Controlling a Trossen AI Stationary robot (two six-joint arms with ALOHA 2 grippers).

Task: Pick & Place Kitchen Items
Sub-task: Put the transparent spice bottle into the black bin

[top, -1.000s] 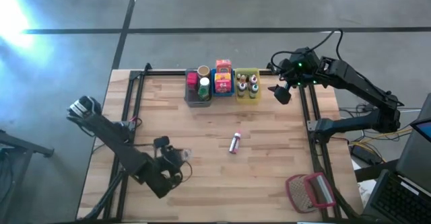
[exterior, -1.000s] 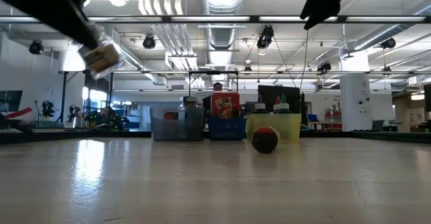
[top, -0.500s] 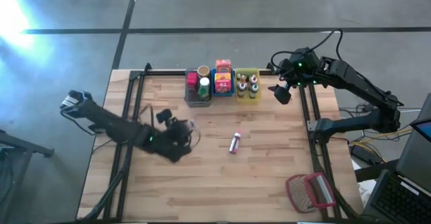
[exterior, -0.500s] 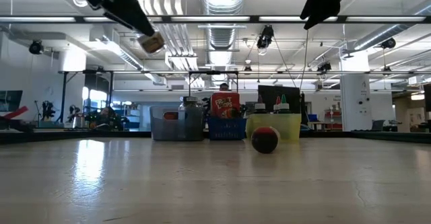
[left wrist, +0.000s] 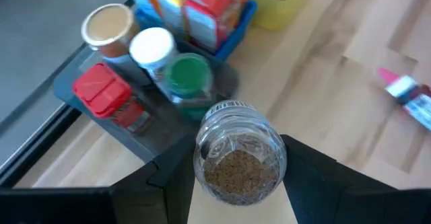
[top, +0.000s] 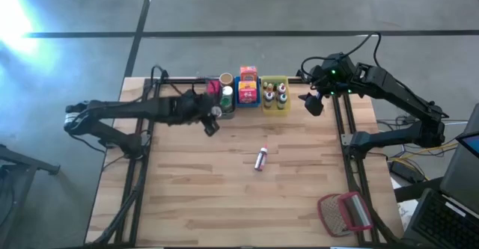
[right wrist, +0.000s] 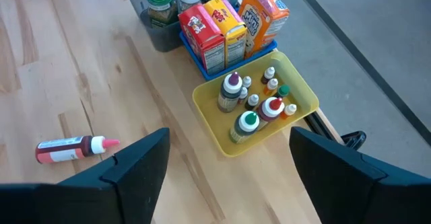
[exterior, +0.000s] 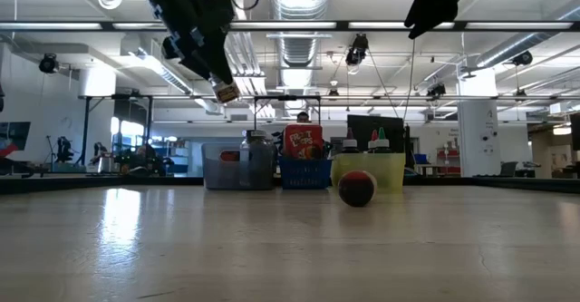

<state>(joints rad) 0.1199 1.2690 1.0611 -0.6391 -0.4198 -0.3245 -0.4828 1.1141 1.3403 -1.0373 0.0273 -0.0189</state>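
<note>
One jar (left wrist: 240, 153) carried, left tool (top: 212, 120) now beside grey bin (top: 219, 111)

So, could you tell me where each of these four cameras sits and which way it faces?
High view: above the table, looking straight down; both arms show, with the left gripper by the grey bin.
Low view: at table-top height, looking level at the bins; both arms enter from above.
Left wrist view: on the left arm, looking down past its fingers, shut on a glass jar.
Right wrist view: on the right arm, over the yellow bin; the right gripper is open.
All share the pink-capped bottle.
</note>
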